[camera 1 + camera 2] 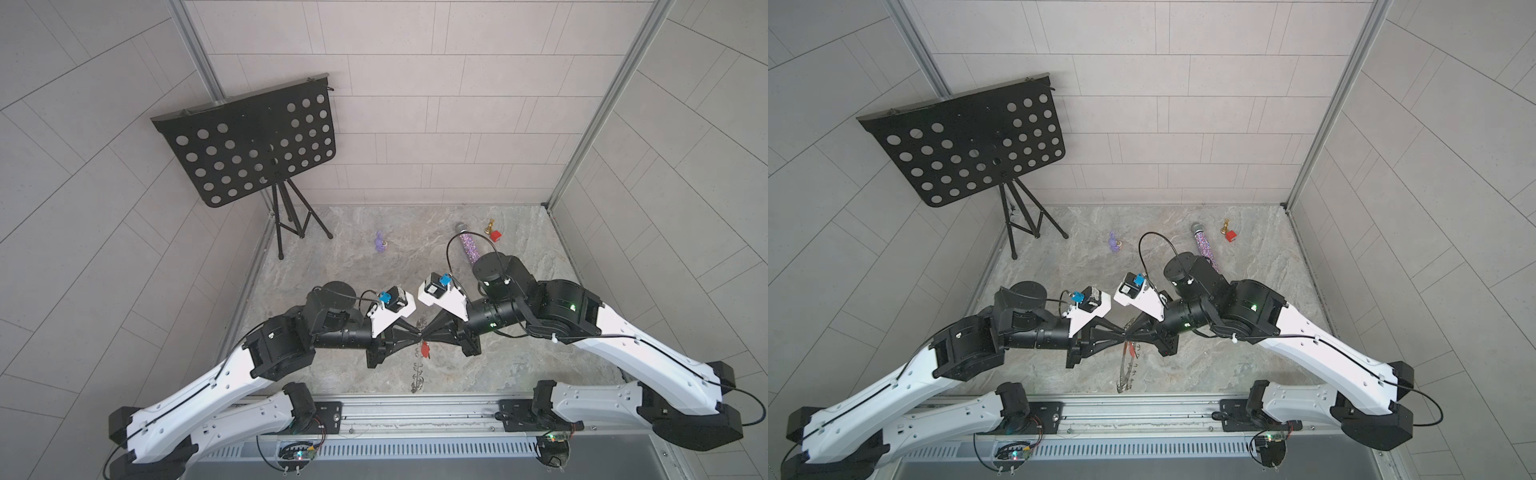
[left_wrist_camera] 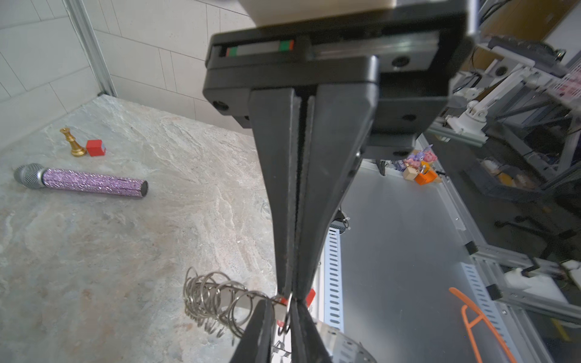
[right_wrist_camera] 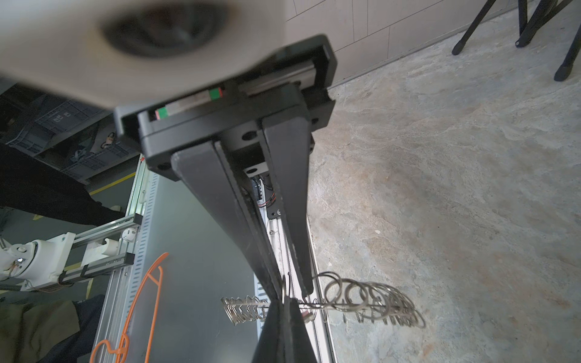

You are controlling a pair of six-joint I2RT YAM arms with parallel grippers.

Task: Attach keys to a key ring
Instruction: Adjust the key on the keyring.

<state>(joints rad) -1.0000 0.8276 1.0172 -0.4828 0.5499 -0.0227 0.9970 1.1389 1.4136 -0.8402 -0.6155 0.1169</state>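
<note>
Both arms meet tip to tip above the middle of the table. The key ring (image 1: 417,374) (image 1: 1126,370) hangs edge-on between them, a silver coil of wire loops (image 2: 217,295) (image 3: 371,298). My right gripper (image 1: 424,333) (image 3: 294,292) is shut on one of its thin wires. Facing it, my left gripper (image 1: 417,335) (image 2: 290,297) is closing on a thin wire loop that sticks out between the tips. The key's red tag (image 1: 425,349) (image 2: 310,297) hangs just below and behind those tips. The key's silver blade is mostly hidden by the fingers.
At the back right lie a glittery purple microphone (image 1: 469,247), a gold chess piece (image 1: 490,226) and a red cube (image 1: 496,236). A small purple figure (image 1: 380,242) stands mid-back. A black music stand (image 1: 249,141) occupies the back left corner. The table's front rail runs just below the arms.
</note>
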